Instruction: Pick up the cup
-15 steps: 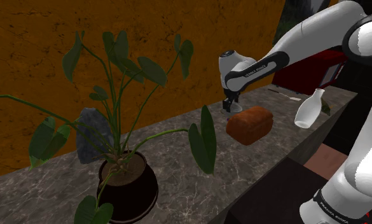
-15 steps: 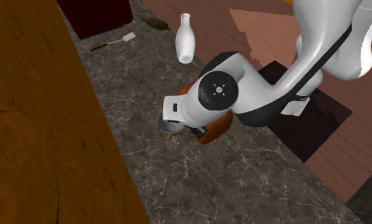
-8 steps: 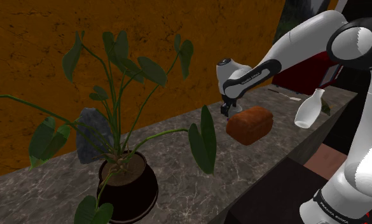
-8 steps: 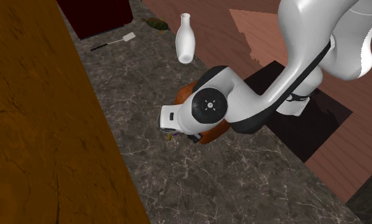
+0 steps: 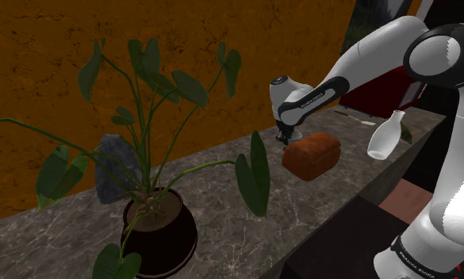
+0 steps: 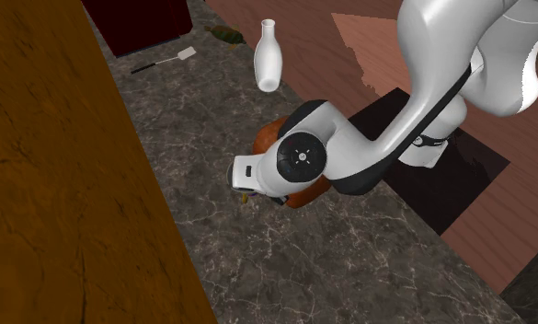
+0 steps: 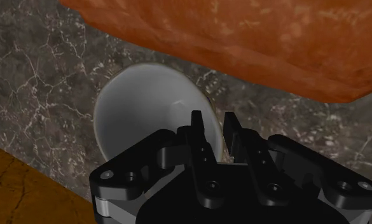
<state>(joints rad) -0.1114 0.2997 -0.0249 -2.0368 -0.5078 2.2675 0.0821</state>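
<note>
My gripper (image 7: 215,125) is clenched on the cup (image 7: 140,108): in the wrist view my two black fingers stand close together with the cup's thin wall pinched between them, one finger inside the bowl and one outside. The cup is pale grey-white and sits upright, mouth up, on the dark veined counter (image 7: 38,57). It is just beside the reddish-brown loaf (image 7: 254,38), between that loaf and the orange wall (image 5: 63,63). From the shoulder view my gripper (image 5: 284,136) hangs low at the loaf's (image 5: 311,154) far end, near the wall. A white bottle (image 5: 387,135) stands well apart at the counter's end, and a potted plant (image 5: 155,230) stands well apart the other way.
</note>
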